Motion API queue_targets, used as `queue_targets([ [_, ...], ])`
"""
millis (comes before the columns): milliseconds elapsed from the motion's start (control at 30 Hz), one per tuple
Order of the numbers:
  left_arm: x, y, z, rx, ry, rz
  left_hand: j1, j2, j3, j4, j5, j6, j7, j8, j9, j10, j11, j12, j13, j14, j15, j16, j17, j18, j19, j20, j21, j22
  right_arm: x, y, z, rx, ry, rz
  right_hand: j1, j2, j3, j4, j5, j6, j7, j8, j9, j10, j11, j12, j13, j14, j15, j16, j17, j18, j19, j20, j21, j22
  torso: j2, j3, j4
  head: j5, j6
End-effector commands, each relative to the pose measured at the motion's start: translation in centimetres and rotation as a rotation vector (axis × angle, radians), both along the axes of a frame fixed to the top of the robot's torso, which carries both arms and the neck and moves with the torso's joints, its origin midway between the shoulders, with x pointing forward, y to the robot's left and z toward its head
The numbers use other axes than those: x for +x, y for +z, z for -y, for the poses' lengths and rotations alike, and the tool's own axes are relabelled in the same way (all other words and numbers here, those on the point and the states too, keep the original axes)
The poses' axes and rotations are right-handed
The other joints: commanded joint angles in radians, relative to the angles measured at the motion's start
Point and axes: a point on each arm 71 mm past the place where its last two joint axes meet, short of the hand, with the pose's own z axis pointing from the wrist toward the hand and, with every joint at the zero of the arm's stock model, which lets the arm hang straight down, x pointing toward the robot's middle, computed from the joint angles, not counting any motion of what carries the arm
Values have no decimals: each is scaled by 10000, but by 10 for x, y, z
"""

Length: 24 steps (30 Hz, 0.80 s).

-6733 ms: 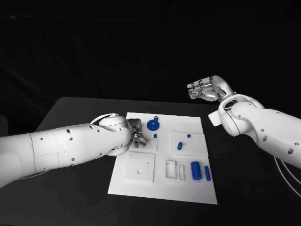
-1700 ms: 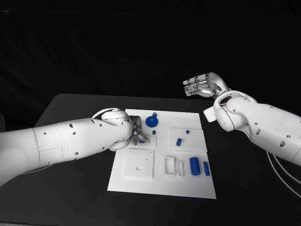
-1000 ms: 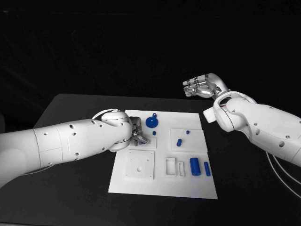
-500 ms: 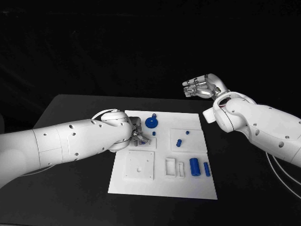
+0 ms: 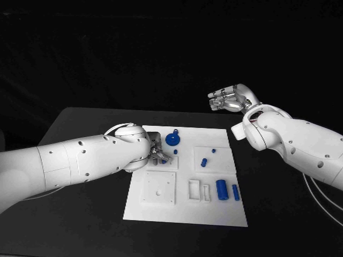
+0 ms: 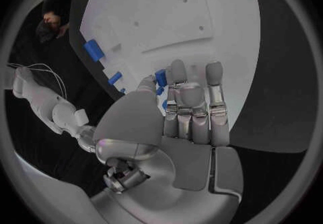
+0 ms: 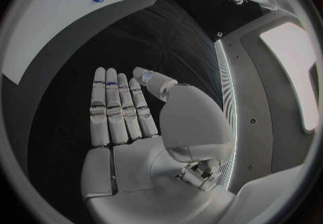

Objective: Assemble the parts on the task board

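The white task board (image 5: pixel 218 214) lies in the middle of the black table. My left hand (image 5: pixel 157 155) hangs low over its left middle and pinches a small blue part (image 6: pixel 160 77) between thumb and a finger. Close by are a round blue disc (image 5: pixel 173 140) and a small blue peg (image 5: pixel 175 151). Two small blue pieces (image 5: pixel 204 162) sit on a raised white block. A thick blue cylinder (image 5: pixel 222 189) and a thin blue pin (image 5: pixel 236 192) lie at the right. My right hand (image 5: pixel 232 98) is raised beyond the board's far right corner, fingers straight, holding nothing.
A square white plate with holes (image 5: pixel 159 187) and narrow white slots (image 5: pixel 195 189) take up the board's near half. In the left wrist view the cylinder (image 6: pixel 93 50) and pin (image 6: pixel 115 78) lie past my fingertips. Black table (image 5: pixel 79 214) surrounds the board.
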Motion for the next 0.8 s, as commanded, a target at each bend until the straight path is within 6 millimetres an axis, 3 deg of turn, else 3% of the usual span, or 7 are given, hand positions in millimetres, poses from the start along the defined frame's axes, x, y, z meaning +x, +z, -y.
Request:
queue_targets([
  [33,0,1,1,-165,-32,24,-131,-35,31,68,-61,22,53,26,-1,501,-34,30,18,41,-4,-41,-12,-73,63,-7,-35,195,0,0,-1,-14,151,44,-7,-83,-46,-5,63,-46,40,4,9,-92,1,-68,-15,-62,34,-34,-11,96,-67,18,40,-17,2,1,4,2,-9],
  [733,2,0,-4,-65,28,-108,-80,-130,80,-93,-149,25,52,18,9,501,-33,22,22,28,-3,-34,-7,-73,54,-5,-40,196,-1,-2,0,-24,141,23,-19,-86,-59,2,61,-47,40,4,9,-91,1,-67,-15,-74,39,-33,-11,96,-78,25,40,-17,0,2,3,6,-5],
  [800,2,0,-4,-85,35,-103,-188,-98,65,-55,-974,45,67,27,15,502,-30,28,24,30,-1,-37,-8,-73,57,-5,-41,195,-1,-2,0,-24,140,23,-19,-86,-59,2,61,-47,40,4,9,-91,1,-67,-15,-74,39,-33,-11,96,-78,25,40,-17,2,2,5,-1,-5],
])
